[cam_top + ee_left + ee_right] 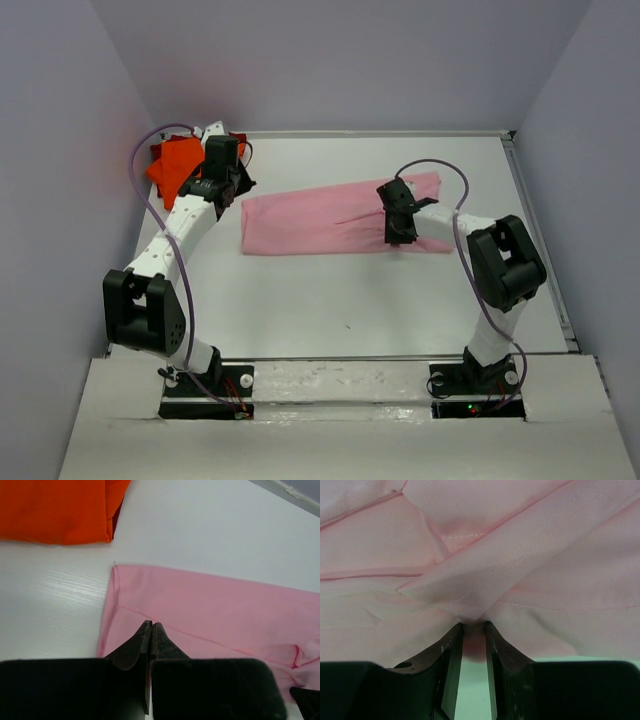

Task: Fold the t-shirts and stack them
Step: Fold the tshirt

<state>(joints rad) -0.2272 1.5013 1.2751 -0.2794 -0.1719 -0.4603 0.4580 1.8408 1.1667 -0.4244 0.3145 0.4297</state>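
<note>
Cloth slipping or bunching is the main hazard here. The pink t-shirt (320,215) lies as a long strip across the middle of the worktop (350,300), doubled lengthwise, its left end squared and flat and its right part rumpled into ridges. The right pincer (474,627) is grasping one of those ridges near the strip's right end. In its wrist view only a thin crest of cloth sits between the tips, with several creased layers fanning out above. I judge that so shallow a bite could take one layer and leave the rest, so a lift would drag the fold open, or the crest could slide out altogether. The left pincer (151,626) is clenched on nothing I can see, its tips over the strip's left end near the hem; they are well clear of the cloth. If the right end is carried over while the left end is unpinned, the whole strip may skid along the smooth worktop rather than fold. Further out, the orange t-shirt (172,165) sits folded in the far left corner, just beside the left arm, with the dark red t-shirt (115,524) showing as a sliver beneath it. A careless swing there could knock that stack askew.
</note>
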